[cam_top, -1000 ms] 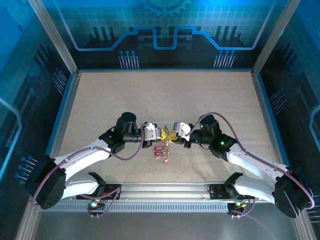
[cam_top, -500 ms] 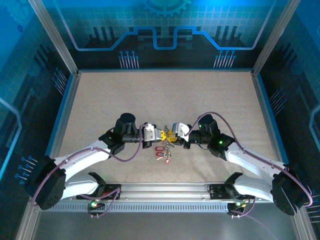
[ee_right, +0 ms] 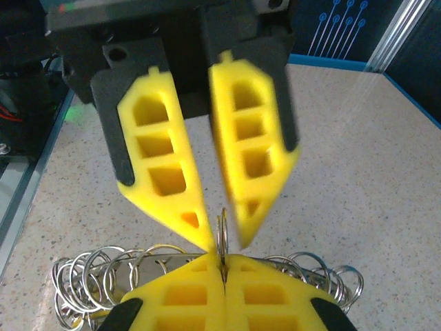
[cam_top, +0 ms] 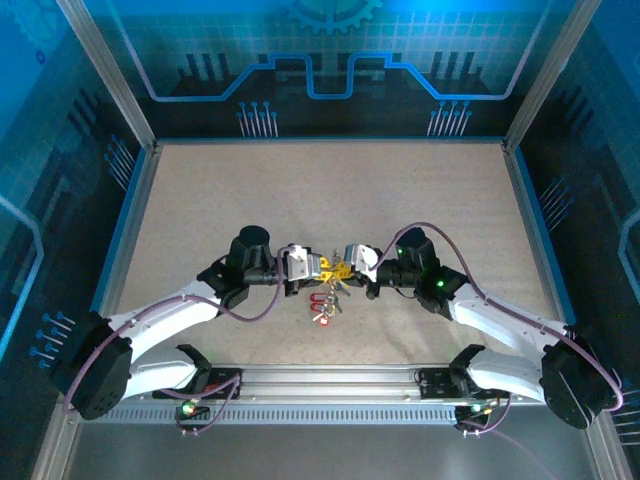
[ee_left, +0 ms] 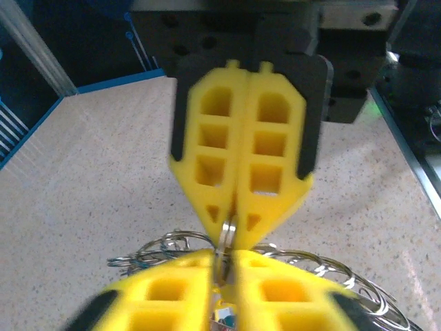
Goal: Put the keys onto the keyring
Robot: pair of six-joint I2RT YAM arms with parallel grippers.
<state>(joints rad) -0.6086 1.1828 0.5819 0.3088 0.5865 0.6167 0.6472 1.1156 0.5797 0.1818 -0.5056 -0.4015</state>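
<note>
We count two arms and two grippers, left (cam_top: 327,269) and right (cam_top: 344,268), with four yellow fingers (ee_right: 160,163) between them. One keyring (ee_right: 222,231) stands edge-on. The keys (cam_top: 320,306), toward the table's (cam_top: 300,190) near edge, show three red heads; the rest we cannot count. The silvery wire rings (ee_right: 83,276) overlap past counting.

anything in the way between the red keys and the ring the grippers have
Nothing visible. The right gripper pinches the ring, the left gripper stands slightly open around it, and the red keys sit just beside them on the near side.
</note>
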